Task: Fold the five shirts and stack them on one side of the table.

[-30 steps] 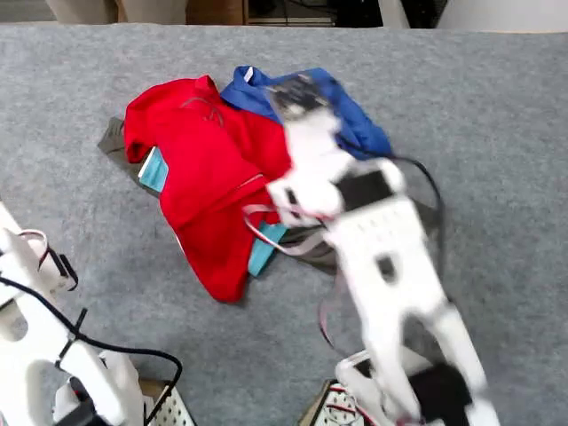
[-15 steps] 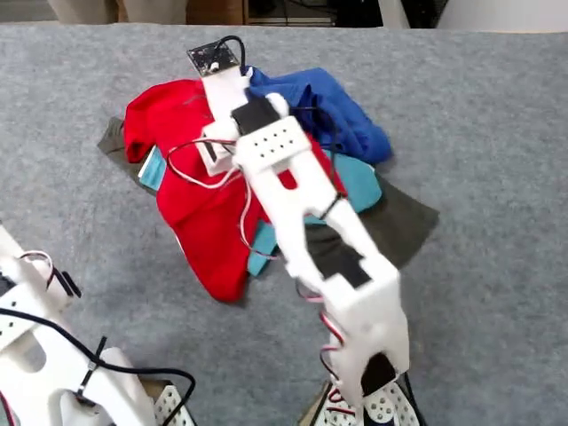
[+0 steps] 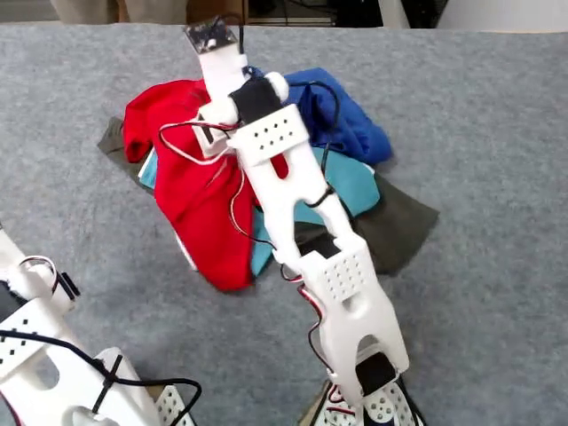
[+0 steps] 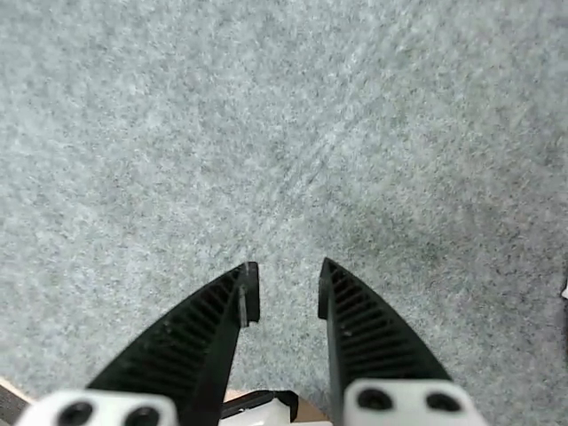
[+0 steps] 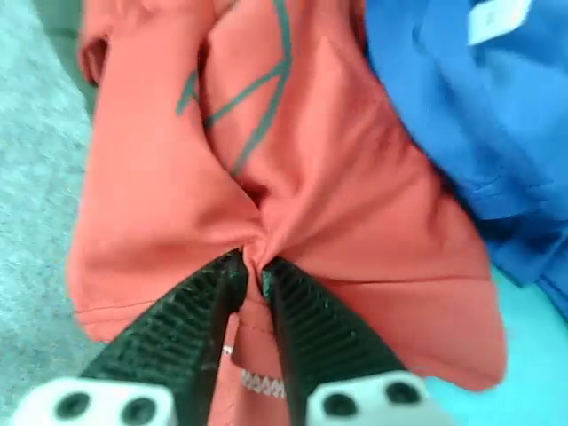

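Near corner, left gripper [image 4: 284, 288] over bare grey felt-like table [image 4: 373, 106], jaws a little apart, nothing between; mid-table, crumpled heap; red shirt [image 3: 191, 186] uppermost at left, soft limp jersey, probably light, likely to drape and stretch when lifted; right gripper [image 5: 253, 264] pinching a bunched fold of it beside the printed lines; surer hold judged at a shoulder seam or hem corner; blue shirt [image 3: 351, 120] touching beside; teal shirt [image 3: 355, 182] beneath both; dark shirt [image 3: 404, 222] lowest, rightmost.

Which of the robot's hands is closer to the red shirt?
The right. The right hand is pinching a fold of the red shirt; the left hand hangs open above bare table, apart from it.
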`<state>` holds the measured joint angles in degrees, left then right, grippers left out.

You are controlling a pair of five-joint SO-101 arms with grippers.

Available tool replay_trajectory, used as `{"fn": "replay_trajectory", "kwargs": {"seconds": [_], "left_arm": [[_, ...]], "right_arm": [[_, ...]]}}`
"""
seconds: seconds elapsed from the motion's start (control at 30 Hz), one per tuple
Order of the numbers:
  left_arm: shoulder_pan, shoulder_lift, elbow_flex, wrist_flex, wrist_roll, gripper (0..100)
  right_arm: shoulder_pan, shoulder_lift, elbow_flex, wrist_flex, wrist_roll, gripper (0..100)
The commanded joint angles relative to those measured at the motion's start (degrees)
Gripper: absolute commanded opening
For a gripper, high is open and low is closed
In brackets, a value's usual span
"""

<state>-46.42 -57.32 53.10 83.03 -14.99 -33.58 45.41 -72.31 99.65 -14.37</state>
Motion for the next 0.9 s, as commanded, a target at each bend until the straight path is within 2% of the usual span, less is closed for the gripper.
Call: {"fn": "replay_trajectory", "kwargs": {"seconds": [0.0,0.2,0.4,0.73,0.87], "left_arm": [[-0.3,-0.7,-0.4,0.3,-0.4,12],[-0.5,-0.7,-0.4,0.3,-0.4,12],[-0.5,-0.7,-0.4,0.3,-0.4,12],[0.0,-0.3,-0.4,0.2,-0.4,13],[3.3,-0.2,-0.5,0.2,-0.4,13]], "right_arm": [[1.2,-0.3,-7.3,2.3,0.0,0.5],[5.9,-0.4,-15.5,2.4,0.0,0.5],[14.4,-2.0,-23.3,2.3,2.3,0.5],[34.2,-12.8,-23.0,2.0,3.2,0.5],[43.0,-14.0,-23.0,2.0,3.2,0.5]]}}
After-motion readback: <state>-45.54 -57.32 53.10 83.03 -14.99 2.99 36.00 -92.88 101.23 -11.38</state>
